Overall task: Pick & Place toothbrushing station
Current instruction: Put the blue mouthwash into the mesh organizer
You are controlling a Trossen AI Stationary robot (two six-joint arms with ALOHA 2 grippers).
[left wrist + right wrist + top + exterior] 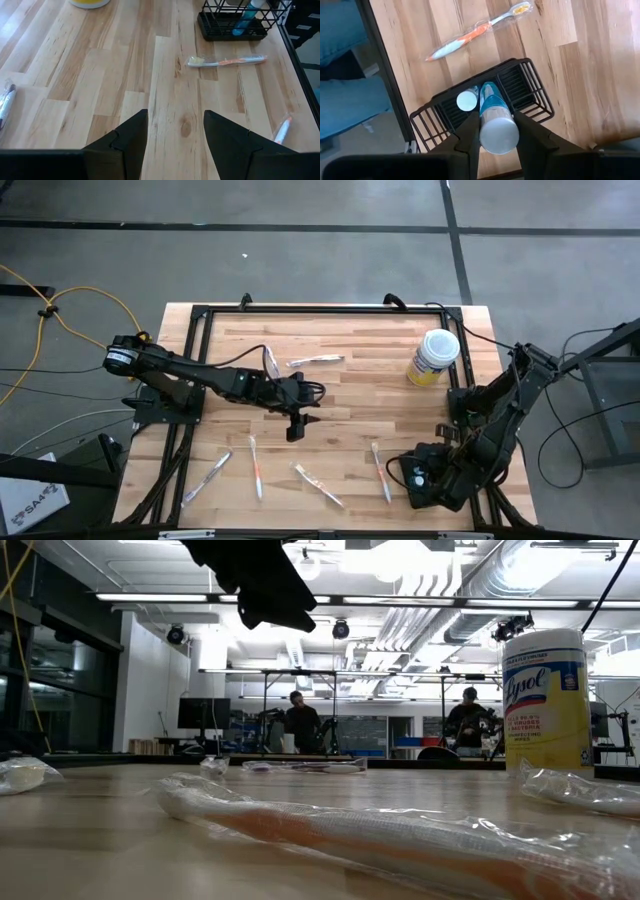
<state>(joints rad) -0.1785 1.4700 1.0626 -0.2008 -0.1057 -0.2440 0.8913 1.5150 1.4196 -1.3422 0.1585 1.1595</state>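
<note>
- The right gripper [495,131] is closed on a blue and white tube with a flat grey end [495,125]; its two dark fingers [469,135] press the tube from both sides, and it hangs directly above the small black wire-mesh basket [530,92], the toothbrushing station.
- In the high view this right gripper [425,472] is near the front right corner of the tabletop [350,390], and the basket is under it, mostly hidden by the arm.
- Inside the basket a smaller white round-topped item [467,100] already stands, just beside the tube.
- I judge that the step is lowering the tube into the basket. To do it well, keep the tube upright, go straight down into the free space, and do not push the white item or catch the wire rim. Release only when the tube is low inside.
- A wrapped orange and white toothbrush [475,32] lies on the wood near the basket, not touching it.
- The left gripper [175,135] hovers over the middle of the tabletop, fingers partly open and holding nothing.
</note>
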